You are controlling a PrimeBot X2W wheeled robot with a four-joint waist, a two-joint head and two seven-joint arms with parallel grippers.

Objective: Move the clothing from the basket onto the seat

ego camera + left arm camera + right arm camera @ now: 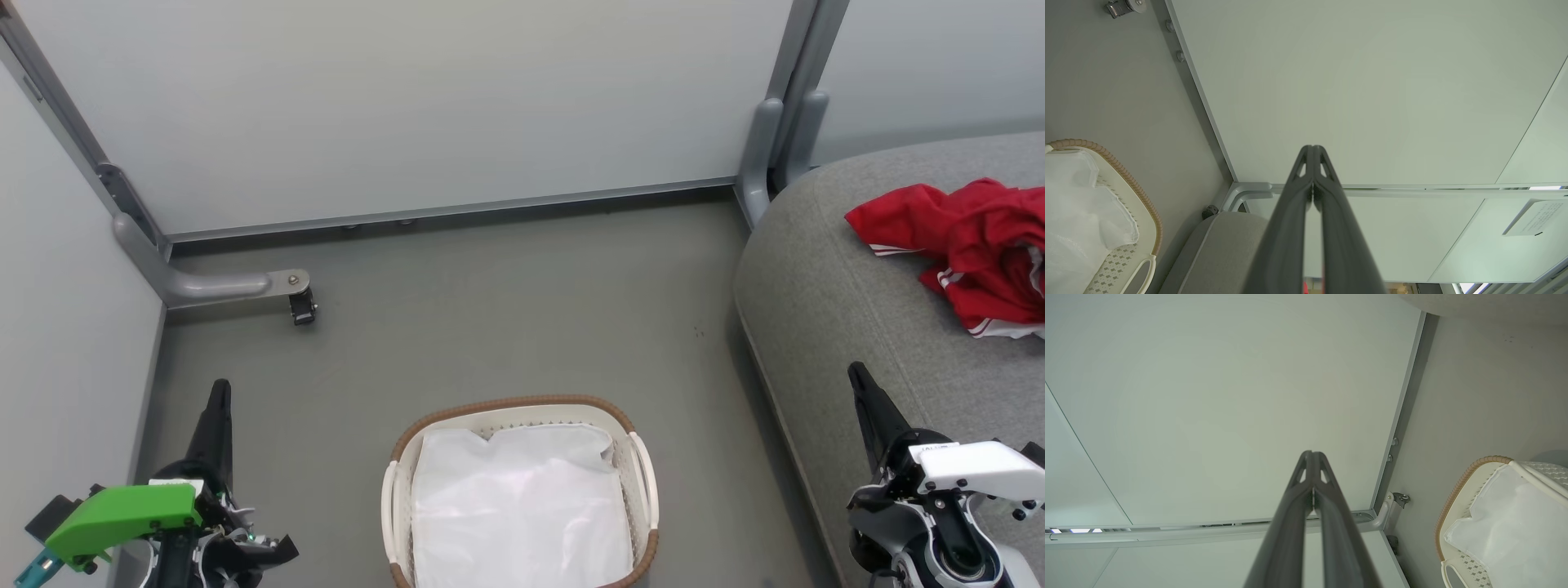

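Left gripper (219, 392) left of basket (514, 403), right gripper (857, 376) right of it; both fingers pressed together, empty. Clothing (971, 253) on seat (833, 327): likely soft, light; pinch bunched fold.

Nothing here can truly be read from where I stand. A pale notice (1533, 216) is fixed to the partition panel (1474, 245) in the left wrist view, and it carries several lines of dark print, all too small and slanted to make out. On the white housing (980, 465) behind the right end effector (856, 372) there is a tiny dark marking near its upper edge, too small to tell whether it is lettering. The crumpled red clothing (971, 253) on the seat (824, 310) shows white stripe trim, with no legible letters on the folds facing up.
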